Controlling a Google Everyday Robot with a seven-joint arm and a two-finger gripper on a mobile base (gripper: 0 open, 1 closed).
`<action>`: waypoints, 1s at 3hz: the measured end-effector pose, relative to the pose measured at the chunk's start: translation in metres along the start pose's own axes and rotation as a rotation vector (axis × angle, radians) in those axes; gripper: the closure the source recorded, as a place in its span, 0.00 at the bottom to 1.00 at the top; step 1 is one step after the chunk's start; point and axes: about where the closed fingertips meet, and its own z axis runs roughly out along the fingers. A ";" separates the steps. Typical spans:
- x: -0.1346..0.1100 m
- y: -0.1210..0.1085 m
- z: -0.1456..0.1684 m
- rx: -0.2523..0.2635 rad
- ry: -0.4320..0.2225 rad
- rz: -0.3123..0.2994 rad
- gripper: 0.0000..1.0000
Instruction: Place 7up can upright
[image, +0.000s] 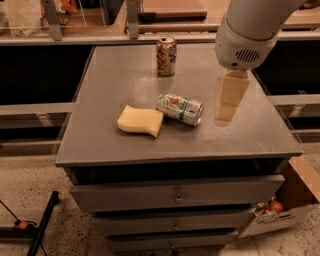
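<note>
7up can (180, 109) lies on its side mid-tabletop (110, 80), beside yellow sponge (140, 120) | pincer (226, 111) hovers just right of it, opening cannot be told | likely light, thin-walled, slick, rolls easily; grip across mid-body

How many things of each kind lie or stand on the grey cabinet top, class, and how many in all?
Cans: 2, the 7up can on its side and the orange-brown can upright
Sponges: 1, the yellow sponge
Total: 3
Not counted: the end effector, above the right part of the cabinet top.
</note>
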 end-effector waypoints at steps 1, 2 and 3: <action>-0.018 -0.012 0.019 -0.012 0.019 -0.032 0.00; -0.029 -0.021 0.034 -0.020 0.038 -0.043 0.00; -0.034 -0.026 0.046 -0.034 0.033 -0.030 0.00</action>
